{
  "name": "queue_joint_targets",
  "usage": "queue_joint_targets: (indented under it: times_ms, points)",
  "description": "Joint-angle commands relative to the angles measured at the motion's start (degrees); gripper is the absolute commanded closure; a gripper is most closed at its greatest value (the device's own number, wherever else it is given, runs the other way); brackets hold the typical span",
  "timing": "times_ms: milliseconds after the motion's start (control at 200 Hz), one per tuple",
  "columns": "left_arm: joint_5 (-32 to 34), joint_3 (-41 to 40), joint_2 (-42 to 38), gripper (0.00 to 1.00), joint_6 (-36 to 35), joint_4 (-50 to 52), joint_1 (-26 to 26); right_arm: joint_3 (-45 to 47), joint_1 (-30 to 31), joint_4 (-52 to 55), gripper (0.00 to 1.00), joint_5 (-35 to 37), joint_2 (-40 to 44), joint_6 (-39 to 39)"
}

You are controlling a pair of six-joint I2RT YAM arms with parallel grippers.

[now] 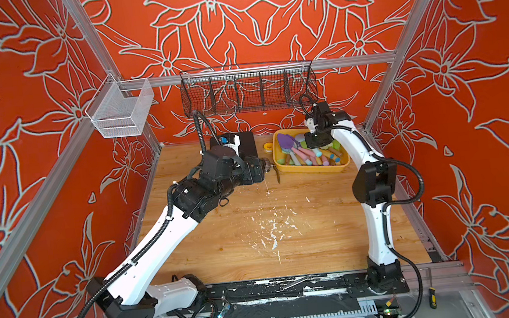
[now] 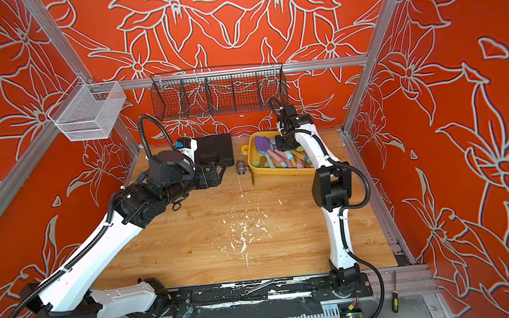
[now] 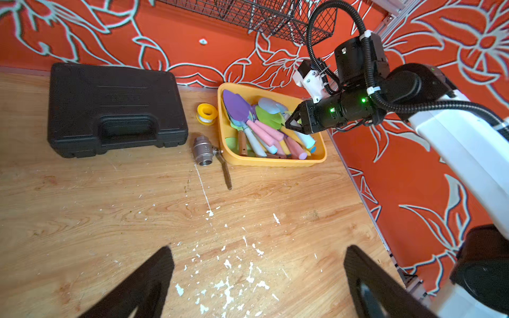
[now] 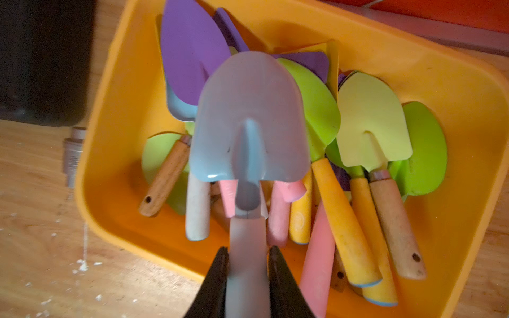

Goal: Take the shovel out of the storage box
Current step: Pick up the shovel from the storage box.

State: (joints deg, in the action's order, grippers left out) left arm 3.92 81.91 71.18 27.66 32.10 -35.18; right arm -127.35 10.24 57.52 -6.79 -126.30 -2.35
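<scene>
Inside the storage box (image 4: 413, 68) lie shovels (image 4: 190, 55); right fingers (image 4: 217, 280) clamp blue shovel (image 4: 248, 118).

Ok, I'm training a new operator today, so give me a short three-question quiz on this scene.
1. True or false: the right gripper is shut on the handle of a pale blue shovel.
2. The metal valve lies: A) inside the yellow box, B) beside it on the table, C) in a gripper.
3. Fill in: the left gripper is ____ and holds nothing.
Key: 1 true; 2 B; 3 open.
</scene>
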Motion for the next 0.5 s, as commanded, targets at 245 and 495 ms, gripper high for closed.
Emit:
queue_joint_targets:
  times_ms: [245,495]
  points:
    - [-13.7,9.3,11.7,0.03,13.4,-7.6,4.2,16.4,1.6,-10.8,1.0,-9.1,17.3,-10.8]
    - [-25.2,20.0,24.4,0.05,28.5,-15.9,7.7,34.8,8.4,-27.9,1.0,-7.7,34.8,-19.8]
